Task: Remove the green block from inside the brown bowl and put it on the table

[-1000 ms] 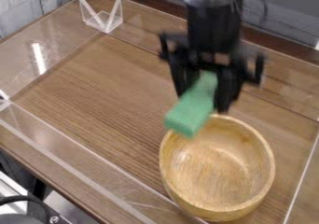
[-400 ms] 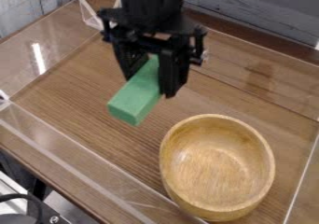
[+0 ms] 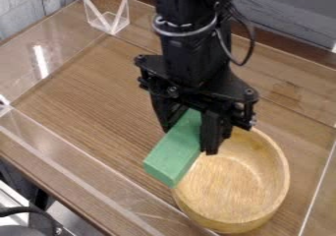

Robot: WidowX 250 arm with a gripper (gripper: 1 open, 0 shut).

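My gripper (image 3: 192,140) is shut on the green block (image 3: 175,155), gripping its upper end, so the block hangs tilted with its lower end down to the left. The block is outside the brown bowl (image 3: 250,189), just off the bowl's left rim and low over the table (image 3: 92,92). I cannot tell whether its lower end touches the wood. The black arm rises above the gripper and hides part of the bowl's far rim. Nothing lies inside the bowl.
Low clear acrylic walls (image 3: 39,53) edge the table on the left and front. A small clear acrylic stand (image 3: 105,14) sits at the back left. The bowl stands close to the front right wall.
The gripper carried the block left and away from the bowl, then came back toward the front and lower. The block now hangs beside the bowl's left rim.
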